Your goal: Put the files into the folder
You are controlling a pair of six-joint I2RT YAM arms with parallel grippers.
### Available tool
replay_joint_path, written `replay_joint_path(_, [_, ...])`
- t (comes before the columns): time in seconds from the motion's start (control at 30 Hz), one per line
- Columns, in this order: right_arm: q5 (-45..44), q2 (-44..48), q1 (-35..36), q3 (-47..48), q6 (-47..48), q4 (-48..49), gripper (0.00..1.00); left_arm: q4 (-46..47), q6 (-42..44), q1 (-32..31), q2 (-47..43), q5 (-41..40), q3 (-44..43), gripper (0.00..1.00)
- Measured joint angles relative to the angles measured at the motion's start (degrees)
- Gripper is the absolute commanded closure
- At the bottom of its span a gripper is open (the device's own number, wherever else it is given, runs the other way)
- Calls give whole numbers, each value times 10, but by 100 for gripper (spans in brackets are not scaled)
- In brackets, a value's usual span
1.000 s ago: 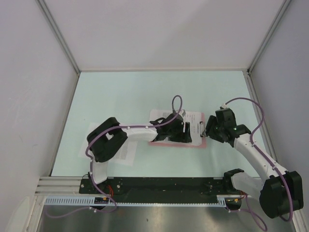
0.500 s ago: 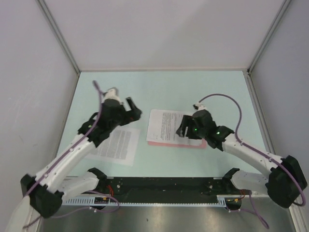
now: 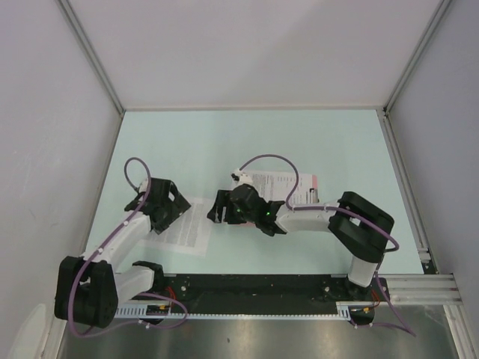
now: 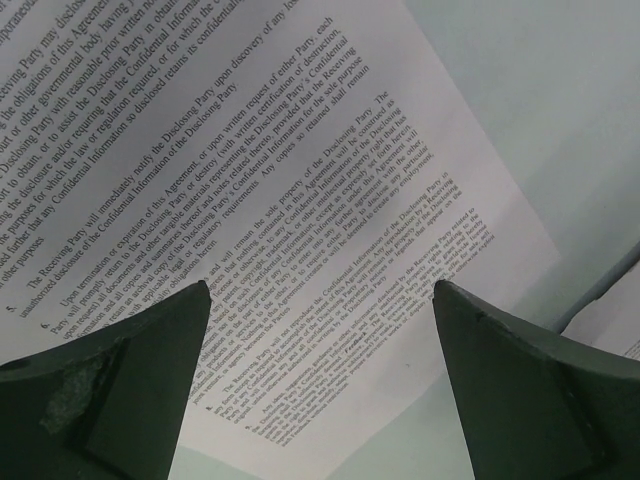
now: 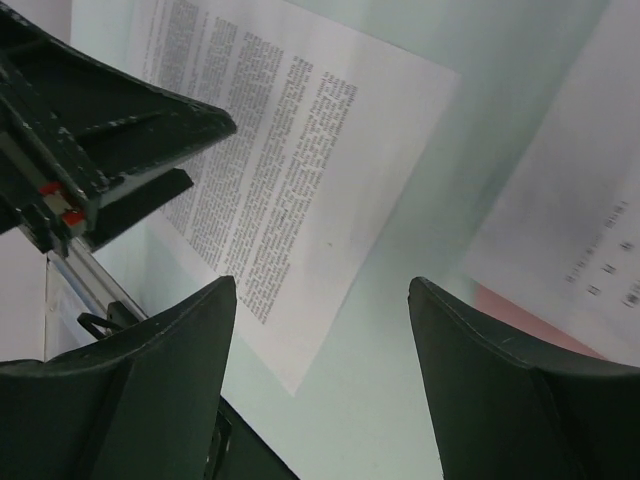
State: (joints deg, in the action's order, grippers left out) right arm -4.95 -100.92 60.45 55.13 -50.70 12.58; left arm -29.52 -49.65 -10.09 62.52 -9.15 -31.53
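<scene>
One loose file sheet [image 3: 185, 232] lies on the table at the left; it fills the left wrist view [image 4: 250, 180] and shows in the right wrist view [image 5: 290, 170]. Another sheet [image 3: 281, 183] lies on the pink folder [image 3: 313, 182], whose metal clip [image 3: 309, 196] is at its right end. A pink edge [image 5: 515, 310] shows under that sheet [image 5: 570, 220]. My left gripper [image 3: 171, 211] [image 4: 320, 290] is open and empty just above the loose sheet. My right gripper [image 3: 219, 209] [image 5: 320, 285] is open and empty over bare table between the loose sheet and the folder.
Grey enclosure walls [image 3: 247, 52] stand round the pale green table [image 3: 224, 142]. The right arm [image 3: 314, 215] stretches left across the folder's near edge. The left arm's wrist [image 5: 90, 150] is close to the right gripper. A black base rail [image 3: 254, 288] runs along the near edge.
My left gripper has left the folder, swung out to the left and come over the loose sheet. My right gripper has moved left across the folder to its left side.
</scene>
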Motion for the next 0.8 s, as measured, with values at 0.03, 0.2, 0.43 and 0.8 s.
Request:
replay_joint_path(0.03, [2, -9, 3, 9, -1, 1, 25, 3, -9, 0, -1, -3, 5, 0])
replay_joint_path(0.2, [4, -49, 23, 40, -19, 7, 25, 16, -64, 4, -20, -21, 41, 1])
replay_joint_path(0.43, [-1, -88, 37, 56, -47, 2, 25, 29, -106, 7, -49, -31, 61, 0])
replay_joint_path(0.8, [15, -123, 41, 69, -93, 47, 25, 43, -124, 7, -77, -33, 82, 0])
